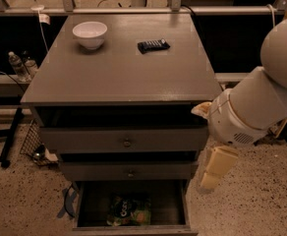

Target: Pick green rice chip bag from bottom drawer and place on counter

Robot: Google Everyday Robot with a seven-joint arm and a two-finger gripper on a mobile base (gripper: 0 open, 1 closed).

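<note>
The green rice chip bag (129, 211) lies flat in the open bottom drawer (180, 205), near its middle. The counter (124, 70) is the grey top of the cabinet. My gripper (214, 169) hangs at the end of the big white arm (261, 102), beside the cabinet's right front corner. It is level with the middle drawer, above and to the right of the bag, and it holds nothing that I can see.
A white bowl (90, 34) and a small black snack bar (153, 45) sit at the back of the counter. Two knobbed drawers (127, 142) stand slightly pulled out above the bottom one. Bottles (18, 66) and a wire basket (33, 142) are on the left.
</note>
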